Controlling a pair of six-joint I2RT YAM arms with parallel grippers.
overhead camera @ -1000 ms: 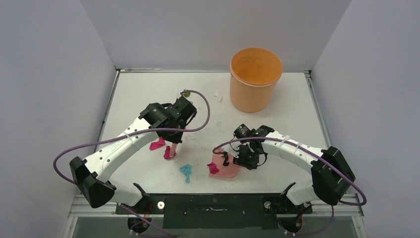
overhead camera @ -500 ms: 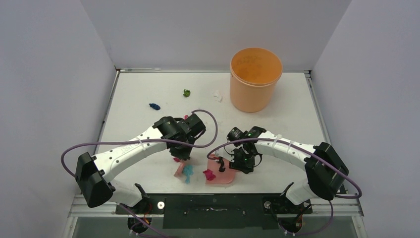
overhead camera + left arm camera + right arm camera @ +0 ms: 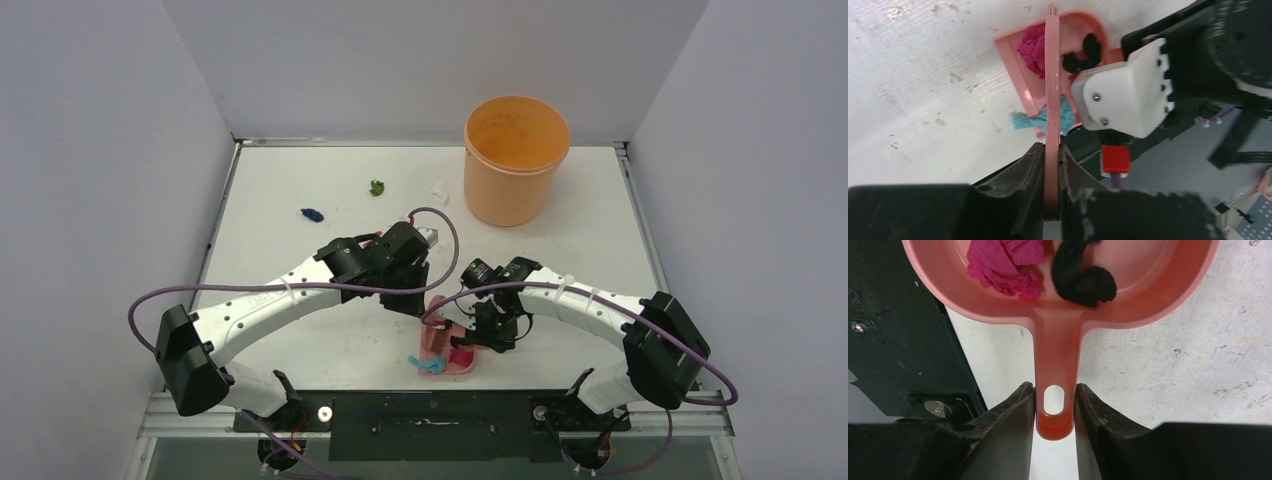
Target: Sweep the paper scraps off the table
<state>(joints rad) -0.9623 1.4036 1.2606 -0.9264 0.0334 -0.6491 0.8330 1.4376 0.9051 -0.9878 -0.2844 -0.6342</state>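
Observation:
My left gripper (image 3: 424, 300) is shut on the thin pink brush (image 3: 1052, 95), which reaches down into the pink dustpan (image 3: 440, 345) near the table's (image 3: 300, 340) front edge. My right gripper (image 3: 482, 335) is shut on the dustpan handle (image 3: 1055, 355). A magenta scrap (image 3: 1003, 265) and a black wad (image 3: 1080, 277) lie in the pan. A cyan scrap (image 3: 1023, 121) sits at the pan's lip against the brush. Dark blue (image 3: 312, 214), green (image 3: 377, 187) and white (image 3: 439, 192) scraps lie at the back of the table.
An orange bucket (image 3: 516, 158) stands upright at the back right. The black base bar (image 3: 430, 412) runs just beyond the table's front edge, close to the dustpan. White walls close in the left, back and right sides.
My left arm has swept the brush right and toward the front edge, pushing the cyan scrap to the dustpan. The dustpan has shifted slightly nearer.

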